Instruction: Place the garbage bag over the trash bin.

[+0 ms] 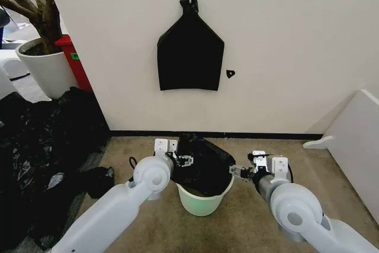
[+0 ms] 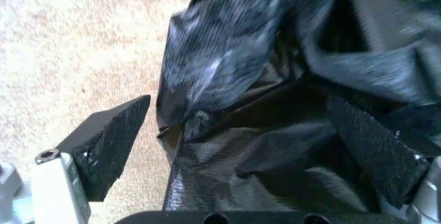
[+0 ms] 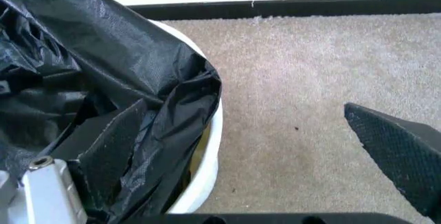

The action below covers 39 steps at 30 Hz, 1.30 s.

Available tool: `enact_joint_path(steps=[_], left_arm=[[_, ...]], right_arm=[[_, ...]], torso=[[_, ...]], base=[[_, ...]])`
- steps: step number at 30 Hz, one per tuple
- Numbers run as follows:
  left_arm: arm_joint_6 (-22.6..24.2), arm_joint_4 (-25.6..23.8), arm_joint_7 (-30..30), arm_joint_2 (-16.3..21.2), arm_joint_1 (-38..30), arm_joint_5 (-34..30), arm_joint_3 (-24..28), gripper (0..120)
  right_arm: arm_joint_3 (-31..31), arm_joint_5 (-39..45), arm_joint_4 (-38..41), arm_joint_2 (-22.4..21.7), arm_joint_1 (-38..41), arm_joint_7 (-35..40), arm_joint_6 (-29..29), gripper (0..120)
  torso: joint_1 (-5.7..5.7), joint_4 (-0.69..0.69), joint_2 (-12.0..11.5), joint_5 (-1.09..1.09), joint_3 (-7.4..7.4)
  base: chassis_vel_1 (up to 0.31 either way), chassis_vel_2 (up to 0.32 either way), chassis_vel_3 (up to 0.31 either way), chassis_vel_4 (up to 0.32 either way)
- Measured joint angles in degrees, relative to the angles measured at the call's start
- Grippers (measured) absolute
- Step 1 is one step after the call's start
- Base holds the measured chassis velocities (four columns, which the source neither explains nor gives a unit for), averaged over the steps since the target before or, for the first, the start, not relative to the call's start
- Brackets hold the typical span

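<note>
The trash bin point(image 1: 204, 201), a white round bucket, stands on the carpet between my two arms. The glossy black garbage bag point(image 1: 202, 161) lies over its mouth and bulges up at the back. My left gripper point(image 1: 186, 160) is at the bin's left rim; in the left wrist view it point(image 2: 241, 146) is open, with wrinkled bag point(image 2: 227, 74) lying between the wide-set fingers point(image 2: 110, 141). My right gripper point(image 1: 237, 172) is at the right rim. There it point(image 3: 255, 152) is open, one finger point(image 3: 103, 146) over the bag, the other over carpet. The white rim point(image 3: 210, 146) shows below the bag.
A flat black bag point(image 1: 189, 54) hangs on the wall behind the bin. A big heap of black sheeting point(image 1: 41, 146) covers the floor at left, beside a white plant pot point(image 1: 44, 66) and a red box point(image 1: 76, 62). A white panel point(image 1: 355, 140) leans at right.
</note>
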Motion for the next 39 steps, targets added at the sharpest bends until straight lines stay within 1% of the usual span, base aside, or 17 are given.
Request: enact_joint_path(steps=[9, 12, 15, 19, 23, 25, 34, 39], left_arm=[[1.3, 2.1, 0.6, 0.1, 1.4, -0.8, -1.0, 100], [1.2, 0.8, -0.1, 0.4, 1.7, -1.1, -1.3, 100], [1.1, -2.3, -1.7, 1.1, 1.5, -1.9, -1.5, 100], [1.1, -3.1, -3.3, 0.6, 0.6, -3.0, -1.2, 100], [1.2, -0.4, -5.1, -2.6, -1.5, -3.2, -0.2, 100], [1.2, 0.8, -5.5, -3.3, -2.0, -3.2, 0.2, 100], [1.2, 4.7, -6.0, -4.0, -1.8, -3.6, 0.9, 100], [1.2, 7.7, -4.9, -5.5, -1.7, -3.3, 1.0, 100]], right_arm=[[0.4, -0.6, 0.1, -0.2, -0.8, 0.0, 0.2, 100], [0.6, -0.6, 0.2, -0.3, -1.1, 0.0, 0.2, 100], [1.1, -0.8, 0.6, -0.3, -1.7, 0.0, 0.2, 100], [1.2, -1.0, 0.7, -0.2, -2.3, 0.0, 0.2, 100], [1.7, -1.6, 0.9, 0.0, -3.2, -0.1, 0.3, 100], [2.3, -1.7, 0.9, 0.0, -4.0, -0.2, 0.3, 100], [3.8, -1.8, 1.0, 0.5, -5.7, -0.4, 0.2, 100], [4.1, -1.8, 1.0, 0.7, -6.0, -0.4, 0.2, 100]], torso=[[0.00, 0.01, 0.0, 0.00, 0.00], [0.00, 0.01, 0.0, -0.01, 0.00], [0.00, 0.00, 0.0, 0.00, -0.01], [0.00, 0.01, 0.0, 0.01, -0.01], [0.00, -0.01, 0.0, 0.00, 0.00], [0.00, -0.01, 0.0, 0.00, -0.01], [0.00, 0.00, 0.0, 0.00, 0.00], [0.00, 0.00, 0.0, 0.00, 0.00]], base=[[0.000, 0.000, 0.000, 0.000], [0.000, 0.000, 0.000, 0.000], [0.000, 0.000, 0.000, 0.000], [0.000, 0.000, 0.000, 0.000], [0.000, 0.000, 0.000, 0.000], [0.000, 0.000, 0.000, 0.000], [0.000, 0.000, 0.000, 0.000], [0.000, 0.000, 0.000, 0.000]])
